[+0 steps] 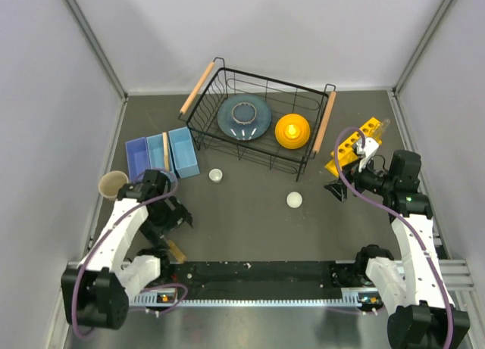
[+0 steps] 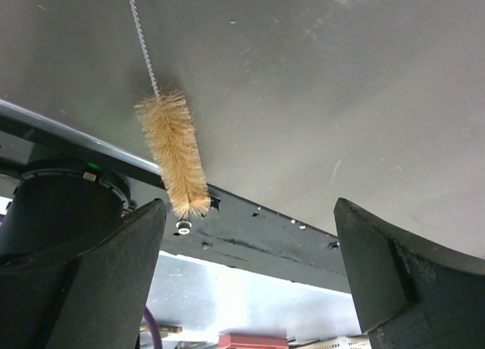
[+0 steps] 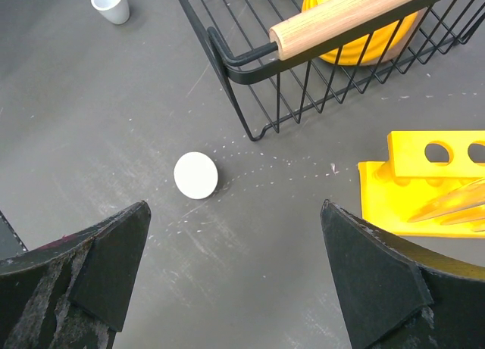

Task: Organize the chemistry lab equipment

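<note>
Left gripper (image 2: 248, 213): jaws spread wide with nothing between them, low over the table (image 1: 250, 228) near its front edge; a brush (image 2: 173, 152) with tan bristles and a twisted wire stem lies free on the table just beyond the fingertips, bristle end toward the black rail.

Right gripper (image 3: 233, 213): jaws likewise apart and empty, hovering over bare table between the white disc (image 3: 195, 175) and the rack (image 3: 424, 175).

Rack: yellow, with a row of round holes; stands on the table at the right, just beside the right wooden handle of the basket (image 1: 258, 156); a clear tube (image 3: 455, 201) lies on its lower ledge.

White disc: on the table in front of the basket, apart from it.

White cup (image 1: 216, 175): upright, near the front left corner of the basket, just right of the trays (image 1: 184, 154).

Trays: three, pale blue, side by side to the left of the basket; a stick (image 1: 165, 151) lies in the middle one.

Basket: black wire; holds a grey-blue plate (image 1: 226, 118) and an orange bowl (image 1: 292, 131), side by side.

Tan cup (image 1: 112, 184): at the far left, by the left arm.
</note>
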`<state>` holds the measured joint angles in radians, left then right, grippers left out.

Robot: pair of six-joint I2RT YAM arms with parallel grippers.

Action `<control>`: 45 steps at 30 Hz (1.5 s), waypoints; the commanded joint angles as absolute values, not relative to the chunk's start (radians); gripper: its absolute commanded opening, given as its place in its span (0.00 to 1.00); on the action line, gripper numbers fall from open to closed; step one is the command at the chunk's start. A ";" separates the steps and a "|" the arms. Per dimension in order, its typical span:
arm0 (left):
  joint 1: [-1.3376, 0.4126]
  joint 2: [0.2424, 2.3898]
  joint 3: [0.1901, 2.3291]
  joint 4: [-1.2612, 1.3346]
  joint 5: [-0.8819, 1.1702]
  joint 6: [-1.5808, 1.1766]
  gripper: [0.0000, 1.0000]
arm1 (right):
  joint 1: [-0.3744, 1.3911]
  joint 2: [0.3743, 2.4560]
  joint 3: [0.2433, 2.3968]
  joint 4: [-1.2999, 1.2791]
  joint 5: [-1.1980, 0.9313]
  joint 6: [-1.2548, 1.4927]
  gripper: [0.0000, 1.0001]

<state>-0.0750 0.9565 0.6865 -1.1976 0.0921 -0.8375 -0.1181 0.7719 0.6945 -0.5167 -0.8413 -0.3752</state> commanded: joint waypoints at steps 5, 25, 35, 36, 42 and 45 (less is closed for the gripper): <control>-0.130 1.077 0.629 -1.166 0.034 -1.023 0.97 | -0.115 0.752 0.701 -0.494 -0.841 -0.397 0.95; -0.264 1.285 0.721 -1.224 -0.106 -1.129 0.84 | -0.115 0.713 0.709 -0.495 -0.828 -0.391 0.98; -0.311 1.258 0.699 -1.227 -0.071 -1.176 0.65 | -0.115 0.704 0.710 -0.495 -0.824 -0.387 0.99; -0.322 1.259 0.699 -1.229 -0.074 -1.189 0.65 | -0.114 0.701 0.710 -0.494 -0.822 -0.388 0.99; -0.364 1.392 0.758 -1.261 -0.127 -1.201 0.68 | -0.115 0.698 0.712 -0.495 -0.828 -0.385 0.99; -0.364 1.460 0.785 -1.287 -0.150 -1.215 0.68 | -0.115 0.690 0.712 -0.495 -0.830 -0.384 0.99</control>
